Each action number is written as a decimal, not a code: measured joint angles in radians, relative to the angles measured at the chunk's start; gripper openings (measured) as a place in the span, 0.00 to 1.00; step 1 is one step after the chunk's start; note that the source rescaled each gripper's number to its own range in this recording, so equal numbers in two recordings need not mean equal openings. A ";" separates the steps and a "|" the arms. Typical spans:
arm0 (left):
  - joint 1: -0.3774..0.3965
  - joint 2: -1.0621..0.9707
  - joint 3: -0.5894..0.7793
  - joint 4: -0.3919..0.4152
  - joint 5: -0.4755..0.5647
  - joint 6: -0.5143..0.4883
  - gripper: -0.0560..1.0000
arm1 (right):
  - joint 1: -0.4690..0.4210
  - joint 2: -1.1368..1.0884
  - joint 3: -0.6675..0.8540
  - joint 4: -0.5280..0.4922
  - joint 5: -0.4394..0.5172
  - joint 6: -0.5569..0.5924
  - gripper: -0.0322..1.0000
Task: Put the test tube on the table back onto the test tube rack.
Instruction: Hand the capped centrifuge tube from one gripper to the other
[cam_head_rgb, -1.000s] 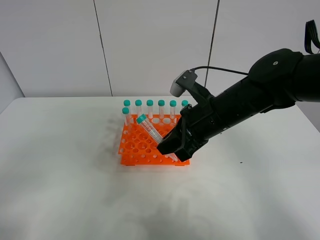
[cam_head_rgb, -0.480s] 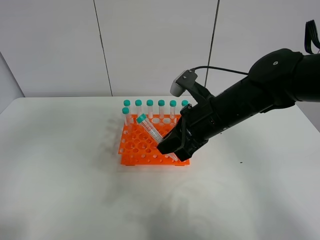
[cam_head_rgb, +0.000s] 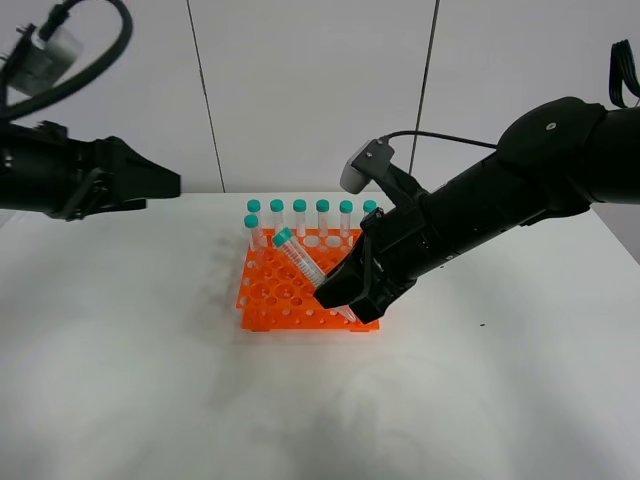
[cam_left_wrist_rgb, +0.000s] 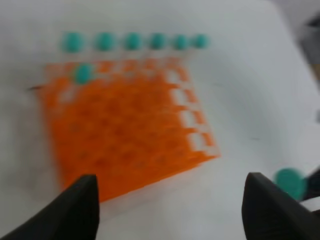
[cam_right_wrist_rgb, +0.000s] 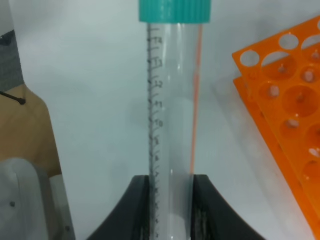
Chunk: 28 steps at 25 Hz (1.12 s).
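My right gripper (cam_head_rgb: 338, 296) is shut on the lower end of a clear test tube (cam_head_rgb: 300, 260) with a teal cap. The tube tilts up and to the left over the orange test tube rack (cam_head_rgb: 270, 300) on the white table (cam_head_rgb: 150, 380). In the right wrist view the tube (cam_right_wrist_rgb: 172, 115) stands between the shut fingers (cam_right_wrist_rgb: 142, 210), beside the rack (cam_right_wrist_rgb: 295, 105). My left gripper (cam_head_rgb: 165, 185) hovers high at the far left, well away from the rack. Its view is blurred but shows the fingers (cam_left_wrist_rgb: 75, 210) wide apart and empty above the rack (cam_left_wrist_rgb: 125, 135).
Several capped tubes (cam_head_rgb: 300, 215) stand upright along the rack's back row, their caps (cam_left_wrist_rgb: 132, 41) also in the left wrist view. The right arm (cam_head_rgb: 500, 210) stretches across the table's right half. A pale panelled wall stands behind.
The left arm has come into the exterior view at the upper left. The right arm and the tilted tube have not moved.
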<state>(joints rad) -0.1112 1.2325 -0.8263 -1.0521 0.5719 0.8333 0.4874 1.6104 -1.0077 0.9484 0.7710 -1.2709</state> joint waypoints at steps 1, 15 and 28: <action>-0.032 0.026 0.000 -0.042 -0.013 0.030 0.90 | 0.000 0.000 0.000 0.000 0.000 -0.003 0.07; -0.252 0.135 0.000 -0.347 -0.068 0.206 0.90 | 0.000 0.000 0.000 0.012 0.000 -0.009 0.07; -0.297 0.156 0.000 -0.419 -0.105 0.264 0.90 | 0.000 0.000 0.000 0.075 0.018 -0.042 0.07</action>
<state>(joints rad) -0.4085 1.3886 -0.8263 -1.4708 0.4665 1.0970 0.4874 1.6104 -1.0077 1.0235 0.7890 -1.3131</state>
